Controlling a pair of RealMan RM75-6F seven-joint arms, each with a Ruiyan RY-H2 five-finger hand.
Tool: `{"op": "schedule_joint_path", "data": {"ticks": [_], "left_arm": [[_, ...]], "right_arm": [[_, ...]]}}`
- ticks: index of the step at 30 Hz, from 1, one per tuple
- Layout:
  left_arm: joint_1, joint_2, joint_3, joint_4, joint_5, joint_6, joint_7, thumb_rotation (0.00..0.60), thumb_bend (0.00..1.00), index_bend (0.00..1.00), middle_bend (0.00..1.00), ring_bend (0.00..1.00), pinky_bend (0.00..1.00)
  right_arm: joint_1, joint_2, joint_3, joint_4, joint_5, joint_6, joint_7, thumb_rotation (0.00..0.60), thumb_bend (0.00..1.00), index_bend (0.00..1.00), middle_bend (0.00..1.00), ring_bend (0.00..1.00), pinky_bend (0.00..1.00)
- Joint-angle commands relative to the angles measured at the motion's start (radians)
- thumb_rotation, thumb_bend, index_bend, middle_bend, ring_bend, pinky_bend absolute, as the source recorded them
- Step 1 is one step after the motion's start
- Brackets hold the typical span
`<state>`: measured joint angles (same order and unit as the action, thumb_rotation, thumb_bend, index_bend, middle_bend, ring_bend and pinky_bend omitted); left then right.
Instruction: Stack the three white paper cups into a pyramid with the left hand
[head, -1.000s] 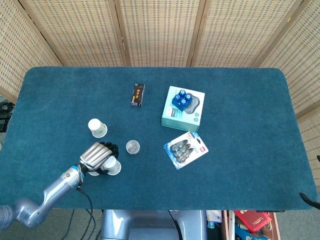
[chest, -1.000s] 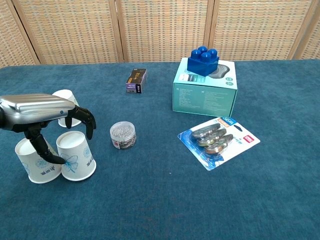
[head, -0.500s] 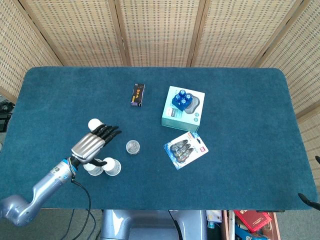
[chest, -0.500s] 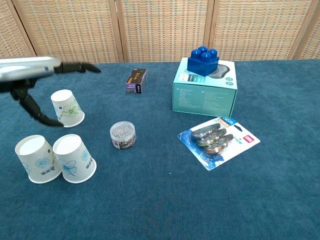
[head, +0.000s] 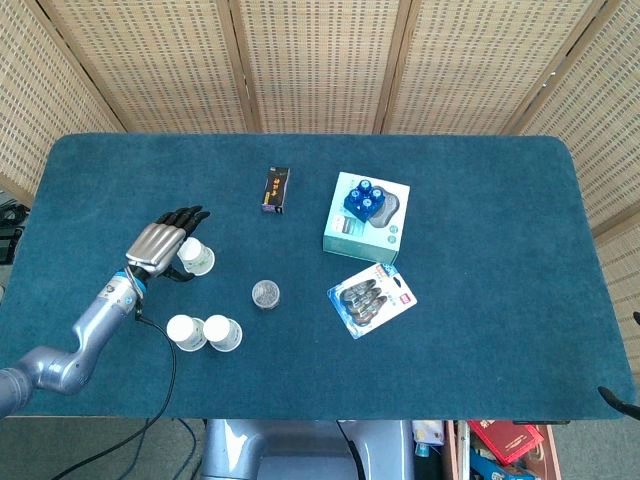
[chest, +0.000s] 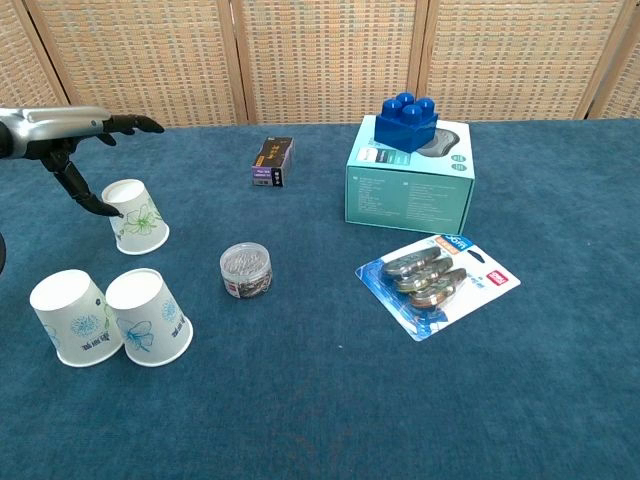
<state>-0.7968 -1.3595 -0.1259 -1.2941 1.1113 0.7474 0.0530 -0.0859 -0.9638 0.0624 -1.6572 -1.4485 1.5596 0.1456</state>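
Left hand: the silver robot left hand (head: 160, 244) with black fingers has lifted away from the two near cups and now hovers over the far cup, fingers spread apart, grasping nothing.
Base pair: two upside-down white paper cups with blue flower prints, the outer one (chest: 71, 318) and the inner one (chest: 148, 316), stand touching side by side near the front edge of the blue felt table (head: 480, 200). They have stayed put since the hand let go.
Third cup: a white paper cup with a green leaf print (chest: 137, 215), also upside down, stands alone behind the pair, apart from them. In the chest view the thumb sits just beside its left wall; whether it touches is unclear.
Meaning for the task: the bottom row looks finished. The likely next step is gripping the third cup and setting it on top, bridging the pair.
Right hand: only its black fingertips are visible, at the right edge of the head view.
Nearby clutter: a small clear round tub of metal clips (chest: 246, 270) sits right of the cups.
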Motion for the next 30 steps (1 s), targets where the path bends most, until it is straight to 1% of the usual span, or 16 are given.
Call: {"op": "schedule_joint_path", "data": {"ticks": [1, 5, 8, 10, 13, 17, 22, 27, 30], "left_arm": [[-0.017, -0.06, -0.006, 0.08, -0.038, -0.046, -0.011, 0.6, 0.21, 0.01, 0.03, 0.04, 0.15], [-0.023, -0.107, -0.007, 0.146, -0.033, -0.047, -0.007, 0.6, 0.21, 0.09, 0.1, 0.11, 0.21], [-0.024, -0.134, -0.006, 0.178, -0.024, -0.04, -0.001, 0.6, 0.21, 0.16, 0.18, 0.18, 0.26], [-0.021, -0.154, -0.013, 0.197, -0.026, -0.021, 0.005, 0.6, 0.21, 0.24, 0.26, 0.26, 0.3], [-0.015, -0.179, -0.014, 0.228, -0.025, 0.017, 0.044, 0.6, 0.21, 0.32, 0.37, 0.35, 0.37], [-0.005, -0.201, -0.024, 0.245, -0.045, 0.052, 0.087, 0.6, 0.21, 0.36, 0.41, 0.39, 0.4], [0.001, -0.203, -0.032, 0.244, -0.053, 0.053, 0.099, 0.6, 0.21, 0.42, 0.47, 0.44, 0.45], [0.006, -0.2, -0.04, 0.239, -0.049, 0.059, 0.095, 0.6, 0.21, 0.44, 0.48, 0.46, 0.45], [0.01, -0.182, -0.05, 0.217, -0.037, 0.076, 0.084, 0.6, 0.21, 0.44, 0.48, 0.45, 0.45]], "right_arm": [[0.002, -0.001, 0.001, -0.001, 0.003, -0.003, -0.004, 0.6, 0.0, 0.0, 0.0, 0.0, 0.0], [0.003, -0.002, 0.002, -0.003, 0.009, -0.007, -0.008, 0.6, 0.0, 0.0, 0.0, 0.0, 0.0], [0.004, -0.002, 0.002, -0.003, 0.012, -0.011, -0.01, 0.6, 0.0, 0.0, 0.0, 0.0, 0.0], [0.005, -0.003, 0.002, -0.004, 0.015, -0.013, -0.012, 0.6, 0.0, 0.0, 0.0, 0.0, 0.0], [0.005, -0.003, 0.003, -0.003, 0.018, -0.014, -0.012, 0.6, 0.0, 0.0, 0.0, 0.0, 0.0], [0.006, -0.003, 0.003, -0.003, 0.021, -0.017, -0.01, 0.6, 0.0, 0.0, 0.0, 0.0, 0.0], [0.006, -0.002, 0.002, -0.005, 0.02, -0.019, -0.01, 0.6, 0.0, 0.0, 0.0, 0.0, 0.0], [0.005, -0.002, 0.001, -0.008, 0.022, -0.018, -0.014, 0.6, 0.0, 0.0, 0.0, 0.0, 0.0], [0.004, -0.002, 0.001, -0.01, 0.021, -0.017, -0.016, 0.6, 0.0, 0.0, 0.0, 0.0, 0.0]]}}
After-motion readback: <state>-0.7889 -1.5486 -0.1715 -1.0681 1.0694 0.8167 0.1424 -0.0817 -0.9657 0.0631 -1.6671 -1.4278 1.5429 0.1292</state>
